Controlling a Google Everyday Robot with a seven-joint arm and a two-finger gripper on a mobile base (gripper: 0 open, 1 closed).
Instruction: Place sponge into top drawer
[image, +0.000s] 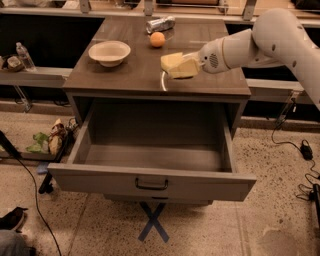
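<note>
I see my gripper (186, 69) clamped on the sponge (171, 61), seemingly just above the cabinet top (125, 72); the drawer (150, 181) stands open below.

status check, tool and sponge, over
Tool shut on sponge, over front edge of cabinet top. Top drawer open below. Bowl, orange ball behind, out of path.

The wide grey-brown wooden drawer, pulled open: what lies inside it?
Inside the drawer only its bare floor shows; the strip behind the front panel is hidden. The gripper holds the pale yellow foam sponge above the cabinet top.
</note>
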